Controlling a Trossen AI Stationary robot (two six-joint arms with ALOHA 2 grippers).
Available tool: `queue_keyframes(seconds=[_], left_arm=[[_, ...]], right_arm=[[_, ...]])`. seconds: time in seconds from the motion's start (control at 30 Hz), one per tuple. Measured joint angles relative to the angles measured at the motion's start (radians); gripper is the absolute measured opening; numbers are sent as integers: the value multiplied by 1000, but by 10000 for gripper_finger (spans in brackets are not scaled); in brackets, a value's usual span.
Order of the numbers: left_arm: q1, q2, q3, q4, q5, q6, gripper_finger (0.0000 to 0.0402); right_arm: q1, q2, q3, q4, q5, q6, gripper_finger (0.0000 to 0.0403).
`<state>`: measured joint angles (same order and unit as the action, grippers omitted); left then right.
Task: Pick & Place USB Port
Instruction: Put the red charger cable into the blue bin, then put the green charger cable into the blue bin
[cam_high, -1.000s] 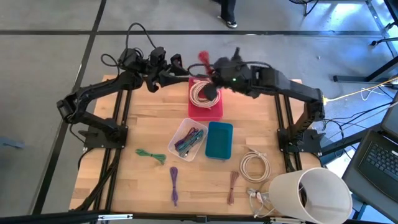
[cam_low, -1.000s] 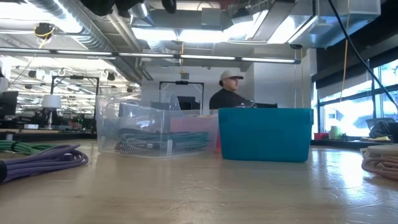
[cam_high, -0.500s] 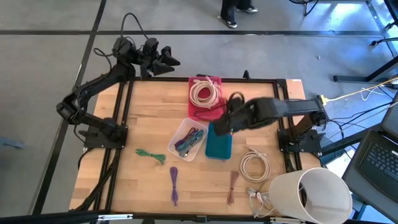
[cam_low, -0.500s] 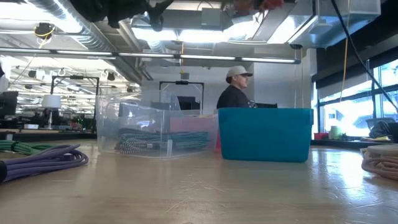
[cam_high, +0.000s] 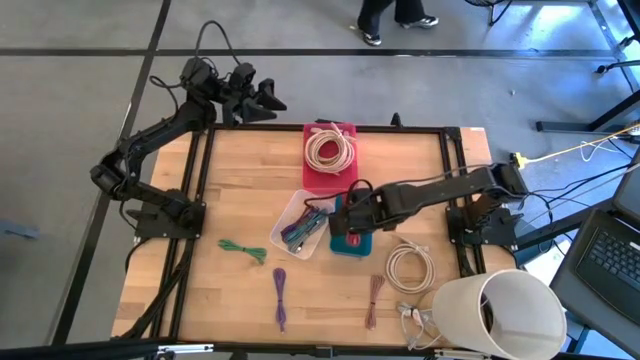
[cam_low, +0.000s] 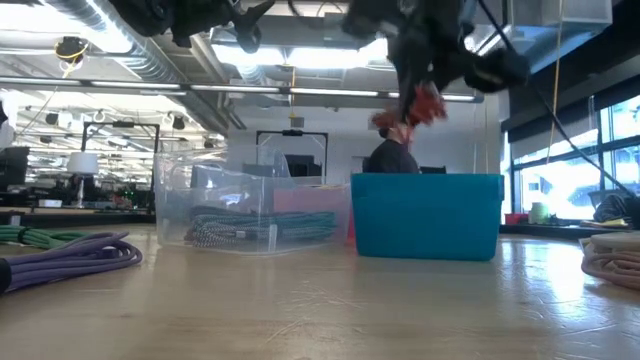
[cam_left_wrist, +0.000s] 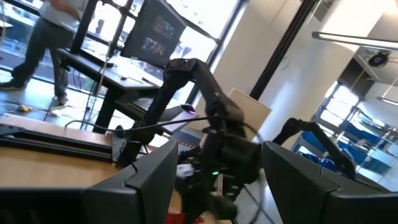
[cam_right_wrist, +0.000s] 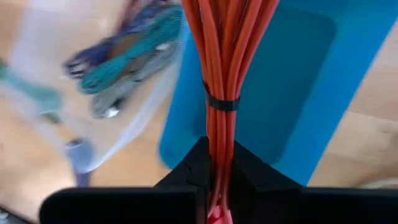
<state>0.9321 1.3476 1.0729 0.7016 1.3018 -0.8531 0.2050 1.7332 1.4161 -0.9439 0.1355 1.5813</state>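
Table (cam_high: 240, 190): light wood planks, slightly glossy. Clear bin (cam_low: 215, 205): transparent glossy plastic. Teal bin (cam_low: 425, 215): opaque smooth plastic. Red cable bundle (cam_right_wrist: 224, 56): smooth rubbery jacket. Purple cable (cam_low: 70, 260): matt woven-looking sheath.

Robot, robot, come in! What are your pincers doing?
Right pincer shut on bundled red cable, above teal plastic bin. Left pincer open, parked at table's back edge. Nothing blocking.
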Motion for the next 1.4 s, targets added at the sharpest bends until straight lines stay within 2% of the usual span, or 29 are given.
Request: queue_keyframes(seconds=[0.13,0.63,1.03,1.1,1.3,1.4], left_arm=[[0,0,0,0,3,-8,225],[0,0,0,0,27,-8,225],[0,0,0,1,26,-9,225],[0,0,0,1,25,-9,225],[0,1,0,1,24,-16,225],[0,1,0,1,24,-25,225]], right_arm=[[-24,0,-69,46,-55,1,26],[-123,0,-304,325,-140,-56,26],[-156,0,-344,402,-192,-61,26],[-156,0,-344,418,-192,-59,45],[-156,0,-344,420,-193,-58,147],[-157,0,-344,420,-207,-55,180]])
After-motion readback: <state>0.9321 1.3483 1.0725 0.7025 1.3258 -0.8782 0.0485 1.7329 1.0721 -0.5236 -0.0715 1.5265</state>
